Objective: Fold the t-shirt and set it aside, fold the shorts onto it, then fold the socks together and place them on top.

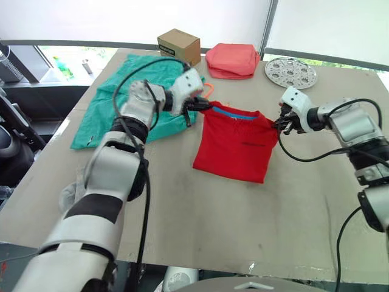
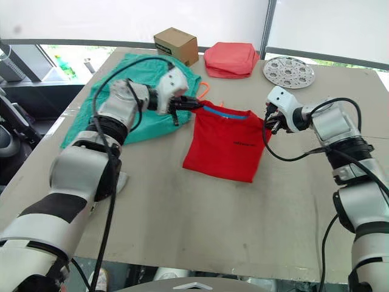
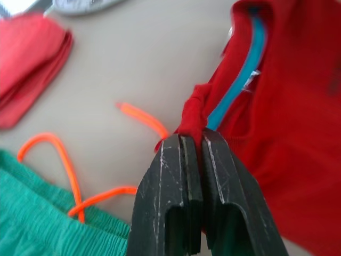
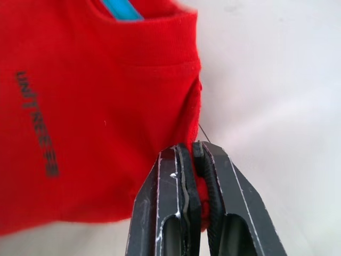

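Note:
The red t-shirt (image 1: 234, 146) hangs folded between both grippers, its blue-lined collar edge raised and its lower edge resting on the table (image 1: 243, 225). My left gripper (image 3: 191, 141) is shut on the shirt's left top corner. My right gripper (image 4: 193, 149) is shut on the right top corner. The teal shorts (image 1: 109, 106) lie spread flat at the back left, partly under my left arm, with the orange drawstring (image 3: 58, 160) trailing toward the shirt. A light grey sock (image 1: 68, 194) peeks out beside my left arm near the table's left edge.
A folded coral-pink cloth stack (image 1: 231, 59), a cardboard box (image 1: 178, 45) and a perforated metal disc (image 1: 290, 72) stand along the table's far edge. Bare tabletop stretches in front of the shirt.

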